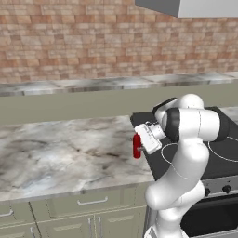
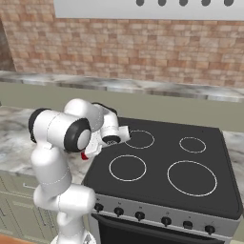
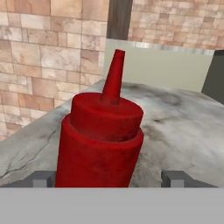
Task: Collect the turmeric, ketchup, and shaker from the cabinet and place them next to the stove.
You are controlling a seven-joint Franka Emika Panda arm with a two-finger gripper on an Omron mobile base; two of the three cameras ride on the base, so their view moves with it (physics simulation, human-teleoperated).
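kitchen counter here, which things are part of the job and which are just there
Part of the job:
- ketchup, upright on the counter beside the stove
- gripper, fingers apart either side of the bottle

Just there:
- brick wall
- drawers under the counter
- stove knobs

The ketchup (image 3: 101, 140) is solid red from body to pointed nozzle. It stands on a tabletop (image 1: 60, 153) of pale grey-and-white marble with darker veins. At three o'clock from the bottle, the stove (image 2: 167, 167) is flat black with thin white burner rings, a grey front panel and black knobs. The wall (image 1: 69, 42) is brick in mottled tan, pink and rust. The drawers (image 1: 88, 204) are pale olive-beige. The fingers (image 3: 43, 178) are dark grey.
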